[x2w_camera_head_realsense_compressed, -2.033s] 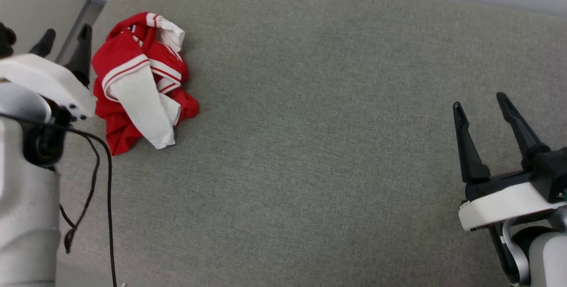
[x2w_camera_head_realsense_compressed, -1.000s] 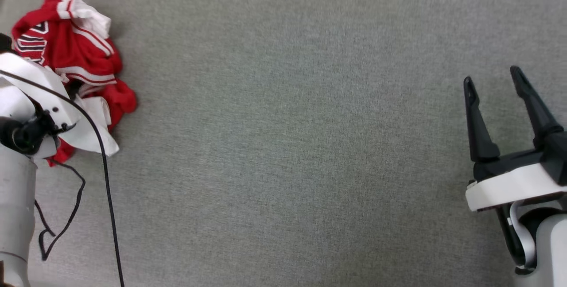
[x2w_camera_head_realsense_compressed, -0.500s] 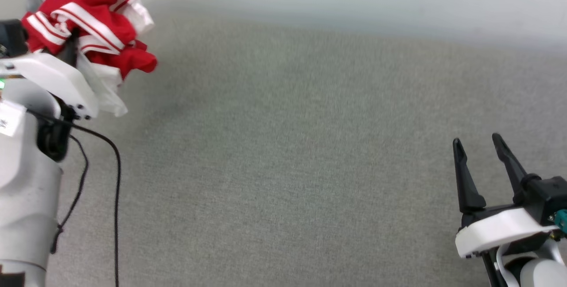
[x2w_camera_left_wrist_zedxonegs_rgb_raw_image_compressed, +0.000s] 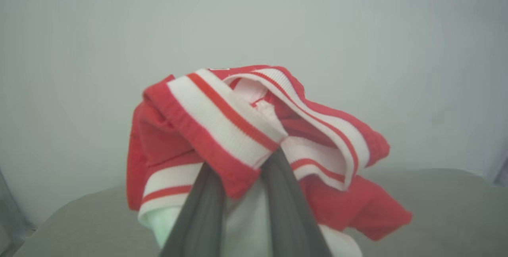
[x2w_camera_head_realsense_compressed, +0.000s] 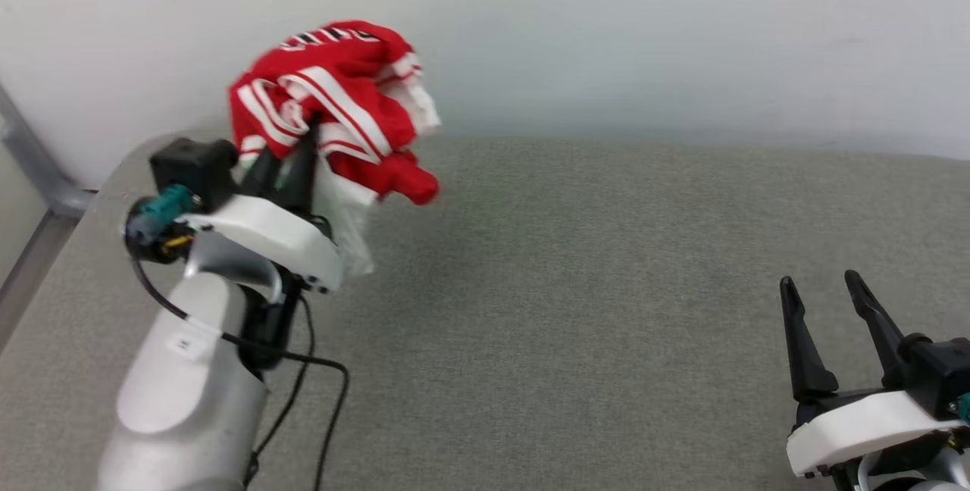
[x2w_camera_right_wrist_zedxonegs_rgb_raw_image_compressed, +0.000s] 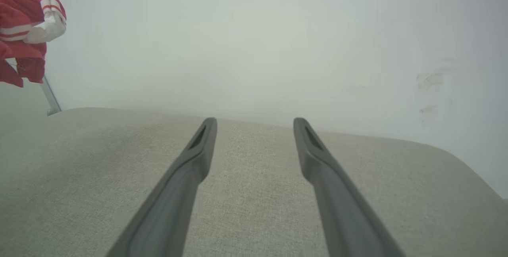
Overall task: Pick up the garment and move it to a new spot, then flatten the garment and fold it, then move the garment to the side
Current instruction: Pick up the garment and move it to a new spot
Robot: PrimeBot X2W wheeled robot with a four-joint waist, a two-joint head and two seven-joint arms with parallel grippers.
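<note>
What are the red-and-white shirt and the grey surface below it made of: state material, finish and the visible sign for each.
Red jersey shirt with white striped trim: likely soft knit cloth, matte; the trim bands look ribbed and it hangs in folds. Grey surface: seemingly woven upholstery fabric, matte; a fine speckled weave shows, and rounded corners hint at padding.

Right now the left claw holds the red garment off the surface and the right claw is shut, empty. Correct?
No: the right claw is open, as the right wrist view shows. It is empty, and the left claw holds the garment aloft.
</note>
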